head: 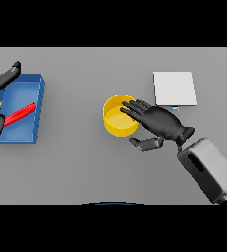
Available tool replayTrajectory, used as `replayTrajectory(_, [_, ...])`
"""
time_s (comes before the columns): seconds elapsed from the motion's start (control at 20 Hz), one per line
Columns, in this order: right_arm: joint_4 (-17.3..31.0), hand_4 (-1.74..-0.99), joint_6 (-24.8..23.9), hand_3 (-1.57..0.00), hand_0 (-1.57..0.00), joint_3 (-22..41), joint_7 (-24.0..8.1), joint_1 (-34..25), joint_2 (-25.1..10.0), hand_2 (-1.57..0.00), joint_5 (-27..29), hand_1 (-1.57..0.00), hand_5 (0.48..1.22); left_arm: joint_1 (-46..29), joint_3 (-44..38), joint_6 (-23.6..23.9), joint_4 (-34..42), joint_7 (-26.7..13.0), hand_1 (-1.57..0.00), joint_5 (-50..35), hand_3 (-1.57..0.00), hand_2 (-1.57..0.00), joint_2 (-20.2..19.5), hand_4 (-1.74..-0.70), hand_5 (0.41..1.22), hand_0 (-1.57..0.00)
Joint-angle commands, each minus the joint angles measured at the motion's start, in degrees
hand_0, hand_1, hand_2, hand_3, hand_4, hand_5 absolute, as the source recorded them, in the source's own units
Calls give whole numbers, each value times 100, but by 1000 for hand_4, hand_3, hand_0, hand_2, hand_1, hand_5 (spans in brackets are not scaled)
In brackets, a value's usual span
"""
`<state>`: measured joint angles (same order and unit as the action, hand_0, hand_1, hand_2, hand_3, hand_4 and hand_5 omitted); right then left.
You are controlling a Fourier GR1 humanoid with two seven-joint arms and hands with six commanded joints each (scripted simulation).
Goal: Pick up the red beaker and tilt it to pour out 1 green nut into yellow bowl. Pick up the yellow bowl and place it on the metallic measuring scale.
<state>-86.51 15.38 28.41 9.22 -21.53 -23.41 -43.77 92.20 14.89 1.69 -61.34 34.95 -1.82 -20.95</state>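
Observation:
The yellow bowl (116,119) stands at the table's middle, and no green nut shows in it. My right hand (160,123) reaches in from the right, its straight fingers lying over the bowl's right rim. Its thumb (146,143) sits apart, just off the bowl's lower right side. The red beaker (20,113) lies slanted in a blue tray (26,134) at the far left. My left hand (1,77) shows at the left edge by the tray's far corner, fingers straight and off the beaker. The metallic scale (174,88) is a pale square plate behind and to the right of the bowl.
The blue tray's walls stand around the beaker at the left. The scale sits a short way behind my right hand.

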Motion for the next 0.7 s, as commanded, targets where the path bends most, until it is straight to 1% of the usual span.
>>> replayTrajectory(0.0, [73,-1216,100,1,1,50,46,-143,-62,1,-52,1,706,11,-27,20,2,0,-1,22,0,-1,-16,-713,680,-1])
replayTrajectory(0.05, [218,-1213,238,1,1,169,163,-371,-110,1,-131,1,705,31,-88,23,18,0,0,56,0,0,-56,-714,682,-1])
replayTrajectory(0.1, [297,-1211,304,1,1,247,239,-472,-141,1,-191,1,704,24,-108,28,7,-6,0,76,0,0,-77,-716,682,0])
replayTrajectory(0.2, [560,-1215,490,1,1,489,349,-772,-100,1,-348,1,704,11,-230,52,42,0,0,150,0,0,-139,-720,687,0])
replayTrajectory(0.3, [924,-1223,704,1,1,698,277,-1068,-31,1,-509,1,705,-84,-320,136,162,0,1,277,1,1,-213,-722,687,0])
replayTrajectory(0.45, [1351,-1226,784,1,1,970,313,-1388,97,1,-735,1,702,-88,-452,132,176,0,1,430,1,1,-381,-724,686,1])
replayTrajectory(0.5, [1577,-1231,800,1,1,1002,308,-1579,170,1,-771,1,703,-49,-511,147,161,0,1,468,1,1,-410,-724,688,1])
replayTrajectory(0.6, [1674,-1250,855,1,1,1085,388,-1625,154,1,-816,1,708,-50,-603,192,179,0,1,535,1,1,-444,-724,688,1])
replayTrajectory(0.65, [1768,-1259,934,1,1,1159,359,-1696,170,1,-879,1,714,-6,-646,217,120,-1,1,579,1,1,-481,-723,688,1])
